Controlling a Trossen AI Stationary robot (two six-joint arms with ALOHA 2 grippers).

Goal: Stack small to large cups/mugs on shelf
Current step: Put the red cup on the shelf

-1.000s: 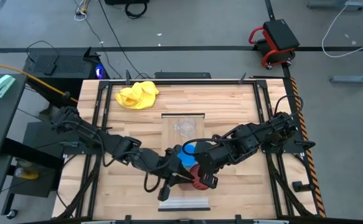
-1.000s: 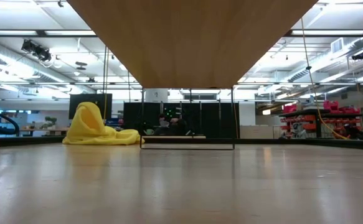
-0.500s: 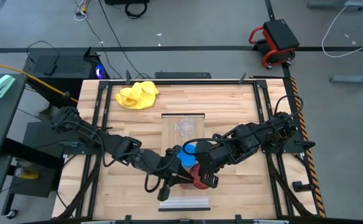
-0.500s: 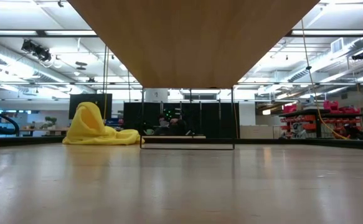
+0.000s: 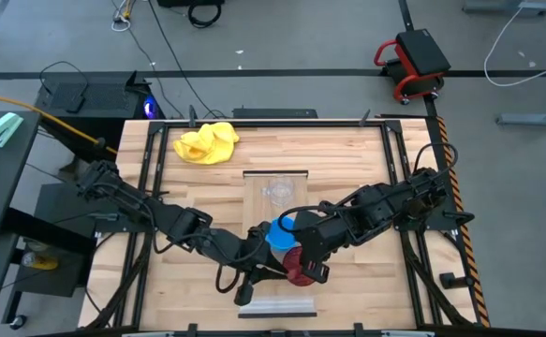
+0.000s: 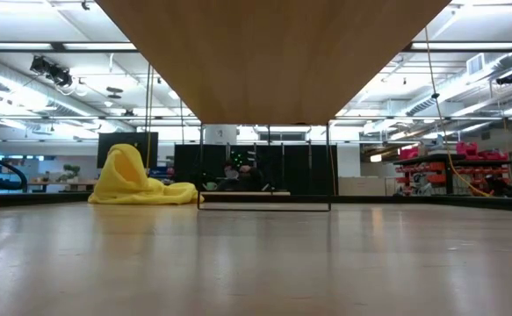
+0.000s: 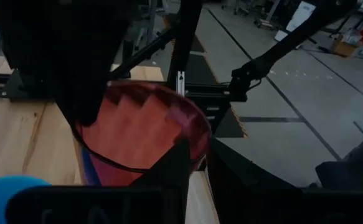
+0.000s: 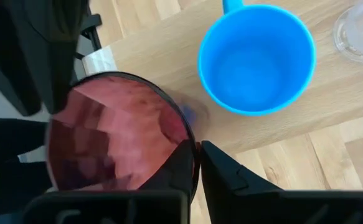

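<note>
The shelf (image 5: pixel 274 206) is a light wood plank on thin legs; the low view shows its underside (image 6: pixel 273 53). On it stand the clear cup (image 5: pixel 277 190), at the far end, and the blue mug (image 5: pixel 281 233), at the middle. The dark red ribbed cup (image 5: pixel 298 266) is at the near end, open side up. My left gripper (image 5: pixel 271 273) reaches it from the table's left. My right gripper (image 5: pixel 306 260) reaches it from the right. Both are slightly open at its rim. My left gripper is at the red cup's rim (image 7: pixel 201 140), one finger (image 7: pixel 178 168) inside the cup and one outside. It comes slanting down from the table's left. The cup is upright; whether its base rests on the shelf I cannot tell. My right gripper is at the red cup's rim (image 8: pixel 195 149) on the side opposite my left gripper, one finger (image 8: pixel 181 165) inside and one (image 8: pixel 228 171) outside. It comes from above, slanting from the table's right.
A crumpled yellow cloth (image 5: pixel 207 142) lies at the table's far left and also shows in the low view (image 6: pixel 137 180). Black rails (image 5: pixel 141 178) run along the table's edges. The blue mug (image 8: pixel 256 59) stands close beside the red cup.
My left gripper has edged a little toward the table's near edge, so more of the blue mug shows. The red cup and my right gripper have stayed in place.
</note>
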